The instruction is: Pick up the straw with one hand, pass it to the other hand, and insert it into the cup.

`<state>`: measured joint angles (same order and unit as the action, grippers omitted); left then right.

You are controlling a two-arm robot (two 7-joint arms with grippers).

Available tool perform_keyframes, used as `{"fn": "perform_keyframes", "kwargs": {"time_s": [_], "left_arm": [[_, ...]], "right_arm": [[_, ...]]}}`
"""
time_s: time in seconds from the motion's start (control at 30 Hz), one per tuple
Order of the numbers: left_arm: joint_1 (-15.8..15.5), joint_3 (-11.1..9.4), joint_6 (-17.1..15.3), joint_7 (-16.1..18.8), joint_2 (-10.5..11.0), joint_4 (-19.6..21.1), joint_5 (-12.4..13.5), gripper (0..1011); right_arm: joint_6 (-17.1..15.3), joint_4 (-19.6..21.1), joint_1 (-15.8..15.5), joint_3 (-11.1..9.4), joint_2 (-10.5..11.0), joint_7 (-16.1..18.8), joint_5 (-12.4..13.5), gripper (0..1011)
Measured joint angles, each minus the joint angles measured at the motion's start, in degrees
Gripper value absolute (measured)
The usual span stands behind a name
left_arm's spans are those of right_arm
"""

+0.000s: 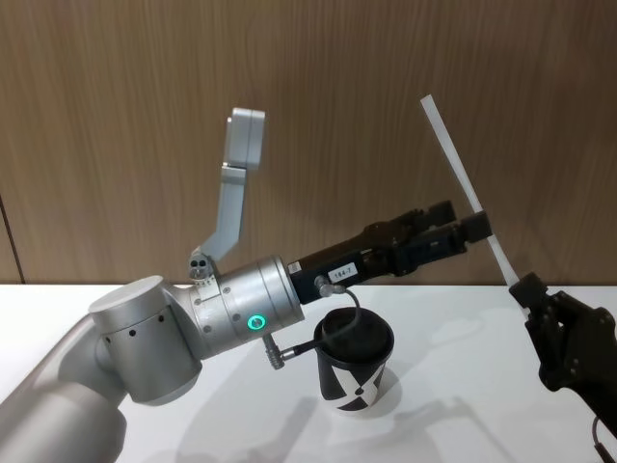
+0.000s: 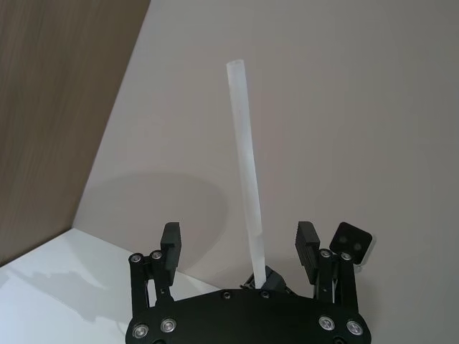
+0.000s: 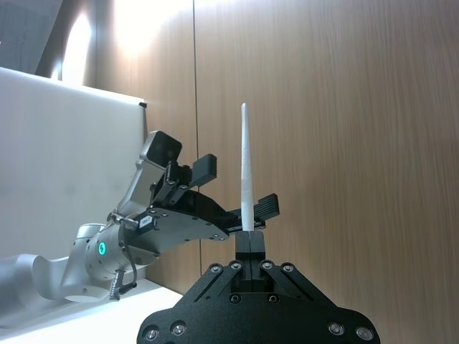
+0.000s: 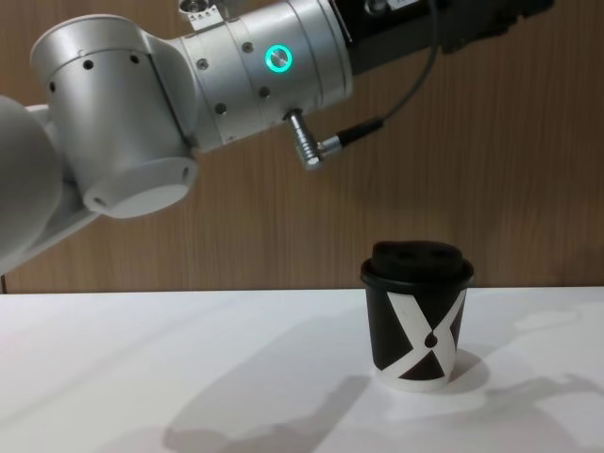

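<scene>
While its lower end is pinched between the closed fingers [image 3: 243, 248] of the right gripper [image 1: 527, 289], the straw [image 1: 461, 164] hangs in the air on the right of the scene, high above the table [image 1: 463, 424]. It leans so that its free top end points up and to the left, in front of the wood wall [image 1: 116, 116]. About halfway up the straw the left gripper [image 1: 461, 222] reaches in from the left. Its two fingers [image 2: 171, 240] are spread wide, one on each side of the straw, and in the left wrist view the tube passes up through the gap between them with space on both sides. In the right wrist view the straw rises straight out of the right gripper's tips, with the left gripper's spread fingers around its middle part. Behind the left gripper come its silver wrist [image 1: 246, 309], lit by a green ring [image 1: 256, 323], and a thin cable [image 4: 377, 127] that loops down from it. The cup [image 1: 359, 378] stands upright on the white table with its lid on, below the left gripper, to the left of the straw and well apart from it
</scene>
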<state>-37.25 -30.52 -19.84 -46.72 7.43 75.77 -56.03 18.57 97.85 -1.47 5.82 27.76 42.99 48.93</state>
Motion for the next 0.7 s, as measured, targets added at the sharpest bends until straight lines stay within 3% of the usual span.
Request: {"fn": "perform_keyframes", "kwargs": {"time_s": [0.7], "left_arm": [[-1.4, -1.6, 1.7, 2.7, -1.5, -1.9, 0.7, 1003]], "right_arm": [[0.0, 0.0, 0.0, 0.0, 0.0, 0.0, 0.0, 0]]}}
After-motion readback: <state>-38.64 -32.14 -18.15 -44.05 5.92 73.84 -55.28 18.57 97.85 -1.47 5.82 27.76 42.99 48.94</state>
